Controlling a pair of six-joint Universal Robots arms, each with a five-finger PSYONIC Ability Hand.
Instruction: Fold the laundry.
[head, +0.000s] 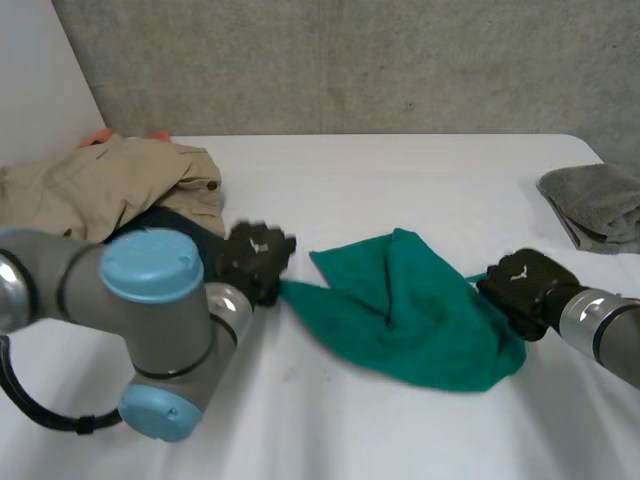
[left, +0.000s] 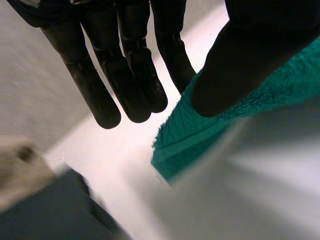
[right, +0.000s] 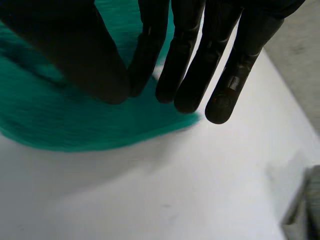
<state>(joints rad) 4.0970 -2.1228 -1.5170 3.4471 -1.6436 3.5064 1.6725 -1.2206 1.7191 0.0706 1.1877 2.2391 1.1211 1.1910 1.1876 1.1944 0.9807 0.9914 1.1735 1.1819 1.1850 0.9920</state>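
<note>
A green cloth (head: 410, 310) lies crumpled in the middle of the white table (head: 400, 170). My left hand (head: 255, 260) is at the cloth's left corner. In the left wrist view the thumb (left: 225, 75) presses the green cloth (left: 200, 130) against straight fingers (left: 130, 75), so that hand is shut on the corner. My right hand (head: 520, 285) is at the cloth's right edge. In the right wrist view the thumb (right: 75, 55) meets the fingers (right: 185, 65) over the green cloth (right: 75, 125), pinching its edge.
A beige garment (head: 100, 185) lies heaped at the back left over a dark blue one (head: 175, 225), close behind my left hand. A folded grey towel (head: 600, 205) sits at the right edge. My left arm's wrist (head: 150, 320) looms over the front left.
</note>
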